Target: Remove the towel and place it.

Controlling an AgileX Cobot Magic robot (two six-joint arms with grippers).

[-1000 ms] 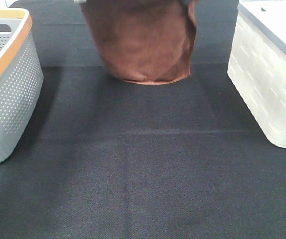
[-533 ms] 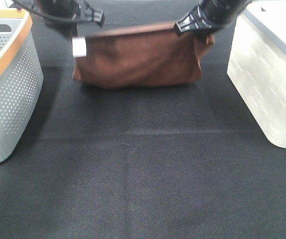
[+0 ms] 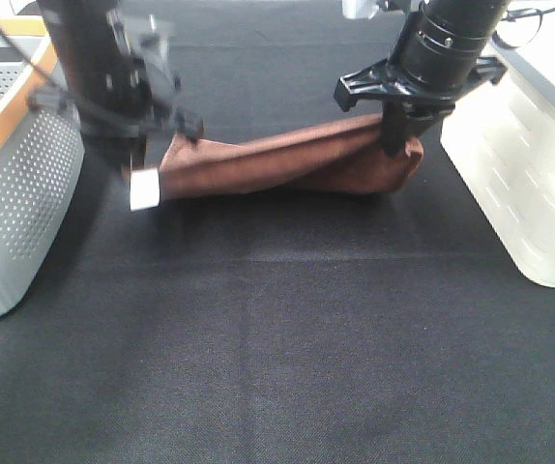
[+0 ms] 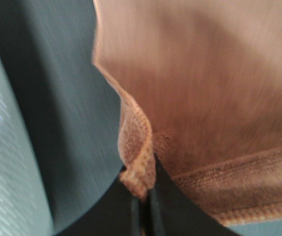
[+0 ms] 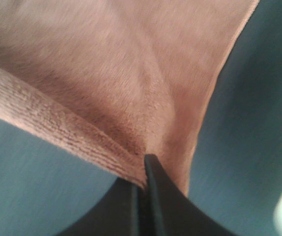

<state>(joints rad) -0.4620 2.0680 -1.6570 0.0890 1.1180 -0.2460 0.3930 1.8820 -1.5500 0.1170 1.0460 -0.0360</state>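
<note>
The reddish-brown towel point(image 3: 287, 166) is stretched between my two grippers low over the black table, sagging onto it in the middle. Its white tag point(image 3: 144, 189) hangs at the left corner. My left gripper point(image 3: 152, 145) is shut on the left corner; the left wrist view shows the stitched towel edge point(image 4: 137, 167) pinched between the left gripper point(image 4: 142, 196) fingers. My right gripper point(image 3: 394, 145) is shut on the right corner; the right wrist view shows the towel point(image 5: 131, 98) clamped in the right gripper point(image 5: 142, 182).
A grey perforated basket point(image 3: 16, 193) with an orange rim stands at the left edge, close to my left arm. A white lidded bin point(image 3: 529, 174) stands at the right, close to my right arm. The black cloth table point(image 3: 277, 358) spreads in front.
Both grippers have come down and forward with the towel. It hung high as a sheet, then lowered, and now its bottom rests bunched on the table.
</note>
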